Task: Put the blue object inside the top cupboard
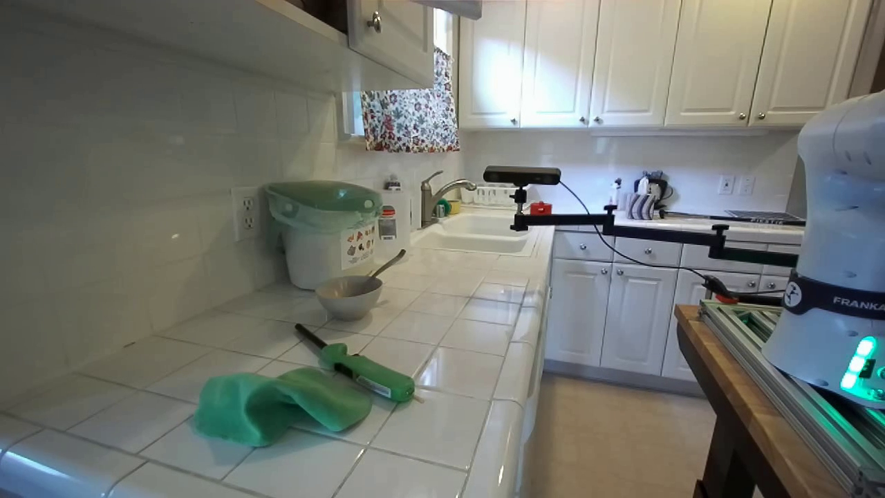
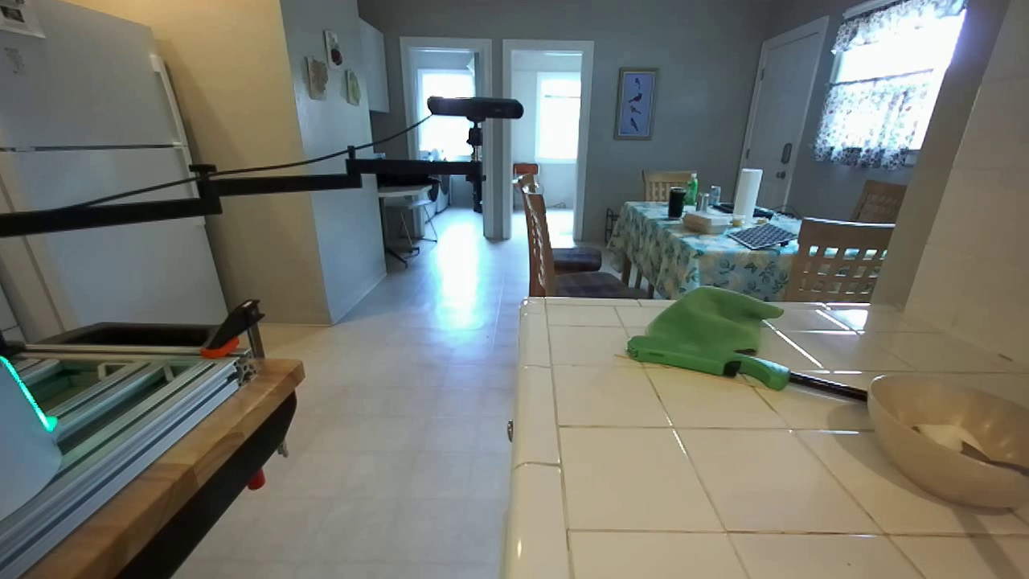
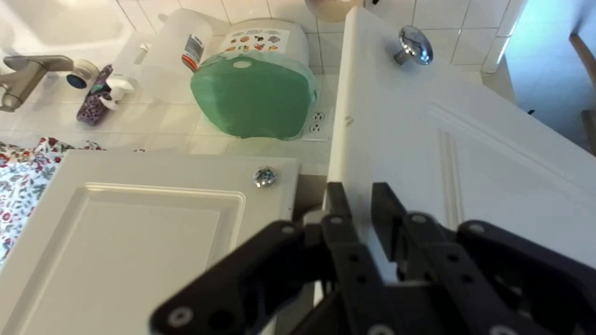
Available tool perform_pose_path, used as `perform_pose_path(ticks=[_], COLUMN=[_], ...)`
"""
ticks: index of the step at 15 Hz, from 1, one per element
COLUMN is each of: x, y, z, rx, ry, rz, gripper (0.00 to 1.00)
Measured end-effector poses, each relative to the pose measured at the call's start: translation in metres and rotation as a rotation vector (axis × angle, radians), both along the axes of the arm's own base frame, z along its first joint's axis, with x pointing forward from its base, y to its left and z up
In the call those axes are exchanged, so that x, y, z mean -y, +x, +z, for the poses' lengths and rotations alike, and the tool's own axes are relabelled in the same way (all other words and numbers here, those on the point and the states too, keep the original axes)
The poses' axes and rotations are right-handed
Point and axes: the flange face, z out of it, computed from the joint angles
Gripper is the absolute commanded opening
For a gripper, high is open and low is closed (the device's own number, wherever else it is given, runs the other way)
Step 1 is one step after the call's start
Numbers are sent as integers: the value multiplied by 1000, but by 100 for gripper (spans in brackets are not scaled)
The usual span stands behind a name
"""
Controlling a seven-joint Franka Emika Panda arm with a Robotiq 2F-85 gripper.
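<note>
The hand (image 3: 358, 186) shows only in the wrist view, its 2 fingertips (image 3: 382, 197) closed on what seems to be the edge of an open cupboard door (image 3: 409, 125). I cannot tell where the blue cup is. Behind the hand, a pale shape (image 3: 314, 217) is mostly hidden. An exterior view cuts off the bowl (image 2: 920, 458).

In an exterior view you look low along the white-tiled tabletop (image 1: 460, 373), past the green-lidded white plastic container (image 1: 325, 228); in an exterior view you face the opposite way, towards a floral-clothed dining table (image 2: 691, 261). Both share the round beige bowl (image 1: 348, 301). Your upside-down wrist view, close to a white panelled cupboard door (image 3: 470, 153), shares that container.
</note>
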Motion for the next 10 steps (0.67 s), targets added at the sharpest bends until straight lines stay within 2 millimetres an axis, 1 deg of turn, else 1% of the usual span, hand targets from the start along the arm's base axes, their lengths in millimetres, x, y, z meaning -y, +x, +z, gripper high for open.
perform_pose_path(ticks=[2, 3, 4, 5, 6, 8, 10], x=[1, 2, 2, -4, -13, -29, -36], y=[7, 11, 15, 20, 26, 34, 36], z=[-2, -2, -4, -7, -11, -17, -17], rx=[6, 7, 5, 9, 11, 5, -12], ry=[-7, -10, -9, 1, 9, 24, 32], rz=[-21, -30, -34, -25, -12, 7, 5], gripper=[5, 46, 48, 53, 62, 75, 89])
